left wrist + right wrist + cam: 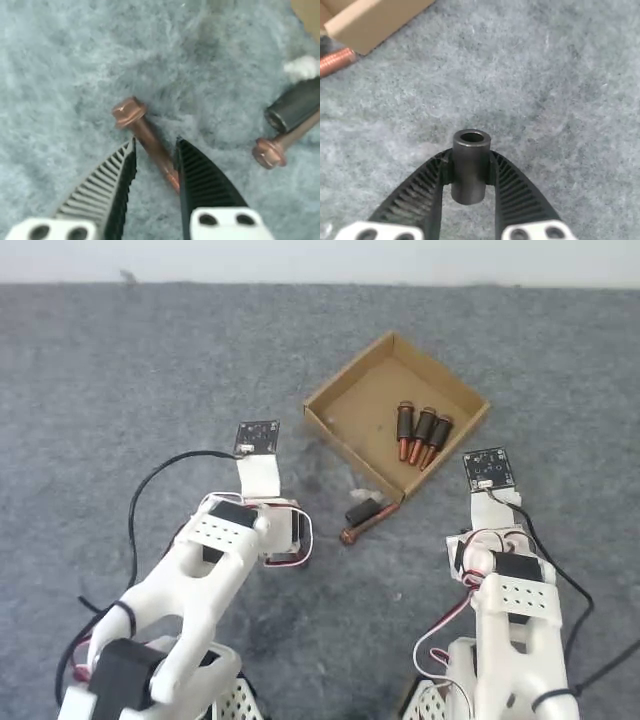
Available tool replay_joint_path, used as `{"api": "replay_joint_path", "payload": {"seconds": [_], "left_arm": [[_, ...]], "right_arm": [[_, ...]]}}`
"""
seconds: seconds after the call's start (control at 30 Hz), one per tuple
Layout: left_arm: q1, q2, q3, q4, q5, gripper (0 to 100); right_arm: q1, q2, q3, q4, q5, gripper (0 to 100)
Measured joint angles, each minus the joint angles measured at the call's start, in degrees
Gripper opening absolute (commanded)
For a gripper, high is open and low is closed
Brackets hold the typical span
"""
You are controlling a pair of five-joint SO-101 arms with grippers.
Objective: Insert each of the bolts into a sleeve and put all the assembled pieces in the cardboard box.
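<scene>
now my left pincer [155, 144] stands open astride the bolt [144, 136], shank lying along the gap; my right pincer [470, 159] grips the sleeve [470, 175].

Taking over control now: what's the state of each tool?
Left tool: open, straddling a bolt on the carpet.
Right tool: closed on a sleeve.

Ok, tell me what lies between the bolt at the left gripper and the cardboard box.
A loose bolt and a loose sleeve on the carpet, a white scrap beside them; the high and left wrist views show this.
</scene>
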Motion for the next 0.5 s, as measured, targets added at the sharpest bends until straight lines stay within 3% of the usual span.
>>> {"api": "replay_joint_path", "payload": {"seconds": [0.37,0.5], "left_arm": [[-1.93,13.89,-10.64,5.01,0.44,11],[-3.87,15.56,-12.48,4.92,0.44,5]], "right_arm": [[0.09,0.0,0.0,0.0,0.0,0.7],[-0.26,0.0,0.0,0.0,0.0,0.7]]}}
